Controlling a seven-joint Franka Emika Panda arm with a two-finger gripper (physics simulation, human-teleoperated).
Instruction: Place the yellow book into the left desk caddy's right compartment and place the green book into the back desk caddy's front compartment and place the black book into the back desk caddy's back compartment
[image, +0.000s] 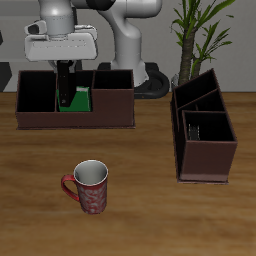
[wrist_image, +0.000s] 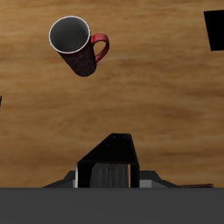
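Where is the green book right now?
In the exterior view, the green book sits inside the back desk caddy, directly beneath the gripper.

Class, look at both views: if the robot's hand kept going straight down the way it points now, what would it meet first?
Most likely the green book standing in the back desk caddy; the hand hangs directly over it. Whether it already grips the book is unclear.
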